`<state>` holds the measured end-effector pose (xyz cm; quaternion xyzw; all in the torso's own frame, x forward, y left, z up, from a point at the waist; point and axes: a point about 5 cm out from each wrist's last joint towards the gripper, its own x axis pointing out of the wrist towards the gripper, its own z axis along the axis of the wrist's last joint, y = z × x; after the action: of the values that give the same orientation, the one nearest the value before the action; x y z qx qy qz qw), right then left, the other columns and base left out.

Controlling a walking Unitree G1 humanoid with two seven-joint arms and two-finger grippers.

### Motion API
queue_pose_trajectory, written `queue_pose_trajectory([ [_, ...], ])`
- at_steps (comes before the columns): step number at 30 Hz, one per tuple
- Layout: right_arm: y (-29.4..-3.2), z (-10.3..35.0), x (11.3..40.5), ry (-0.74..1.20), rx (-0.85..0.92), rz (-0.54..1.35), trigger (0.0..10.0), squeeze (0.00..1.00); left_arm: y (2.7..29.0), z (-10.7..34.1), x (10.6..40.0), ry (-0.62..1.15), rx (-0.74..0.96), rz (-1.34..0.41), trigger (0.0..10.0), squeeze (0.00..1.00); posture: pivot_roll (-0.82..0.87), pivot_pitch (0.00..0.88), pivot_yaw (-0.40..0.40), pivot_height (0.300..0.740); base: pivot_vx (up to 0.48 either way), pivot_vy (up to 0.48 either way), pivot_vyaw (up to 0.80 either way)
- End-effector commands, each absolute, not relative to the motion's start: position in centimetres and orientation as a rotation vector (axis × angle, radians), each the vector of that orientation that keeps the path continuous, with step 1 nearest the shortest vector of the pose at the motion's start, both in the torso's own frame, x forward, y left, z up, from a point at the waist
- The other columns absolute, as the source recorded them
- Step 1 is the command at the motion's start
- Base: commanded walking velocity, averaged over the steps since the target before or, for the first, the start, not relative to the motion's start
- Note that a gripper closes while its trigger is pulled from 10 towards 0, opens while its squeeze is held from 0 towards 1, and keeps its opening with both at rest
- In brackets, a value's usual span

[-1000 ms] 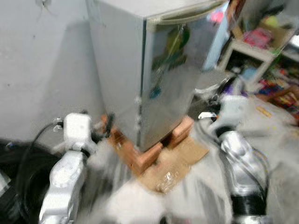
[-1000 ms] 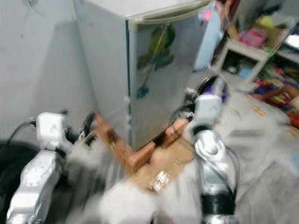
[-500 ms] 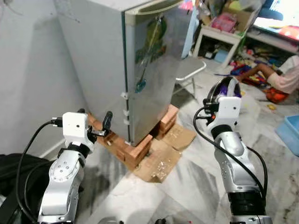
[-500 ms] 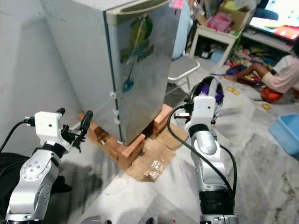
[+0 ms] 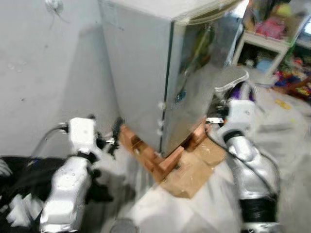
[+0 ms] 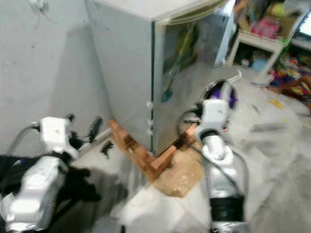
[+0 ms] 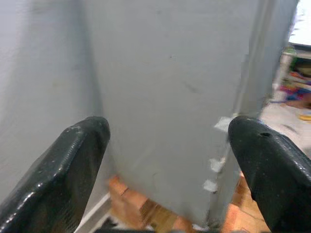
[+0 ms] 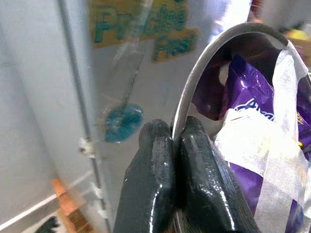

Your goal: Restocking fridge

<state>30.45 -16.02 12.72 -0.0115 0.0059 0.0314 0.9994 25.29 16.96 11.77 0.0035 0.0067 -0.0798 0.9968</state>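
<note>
The right wrist view gives what the head views leave blurred: the right gripper has its jaws pressed together on the thin rim of a metal bowl, and inside the bowl lies a purple packet crossed by strips of pale tape. It also shows the lettering and a round blue sticker on the fridge door. The left wrist view shows the left gripper with its jaws spread wide and holding nothing, aimed at the fridge's plain grey side.

There is one fridge, its door closed, raised on bricks with one sheet of cardboard lying on the floor at its front corner. One bowl and one packet are held up just beside the fridge's door, on its right.

Against half a second ago the whole scene sits further right and is blurred, a shift of the camera; the person on the floor at the right edge is mostly out of frame.
</note>
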Motion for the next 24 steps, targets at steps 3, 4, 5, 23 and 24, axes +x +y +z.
queue_pose_trajectory([
  [3,-17.68,13.54,30.47,-0.018,-0.046,0.008,10.0,0.0,15.87,11.89,25.35,0.009,0.009,-0.196,10.0,0.0,0.04,0.0,-0.02,0.74,0.0,0.0,0.0],
  [4,-17.67,13.51,30.47,-0.017,-0.047,0.009,10.0,0.0,15.78,11.9,25.23,0.005,-0.011,-0.202,10.0,0.0,0.05,0.0,-0.023,0.74,0.0,0.0,0.0],
  [5,-17.67,13.51,30.47,-0.017,-0.047,0.009,10.0,0.0,15.78,11.9,25.23,0.005,-0.011,-0.202,10.0,0.0,0.05,0.0,-0.023,0.74,0.0,0.0,0.0],
  [23,-17.51,13.35,30.46,-0.012,-0.056,0.014,10.0,0.0,15.1,12.35,25.22,-0.022,0.009,-0.269,10.0,0.0,0.04,0.0,-0.023,0.74,0.258,0.0,-0.31],
  [24,-17.51,13.4,30.48,-0.014,-0.057,0.014,10.0,0.0,15.11,12.4,25.26,-0.023,0.009,-0.268,10.0,0.0,0.04,0.0,-0.023,0.74,0.405,0.0,0.0],
])
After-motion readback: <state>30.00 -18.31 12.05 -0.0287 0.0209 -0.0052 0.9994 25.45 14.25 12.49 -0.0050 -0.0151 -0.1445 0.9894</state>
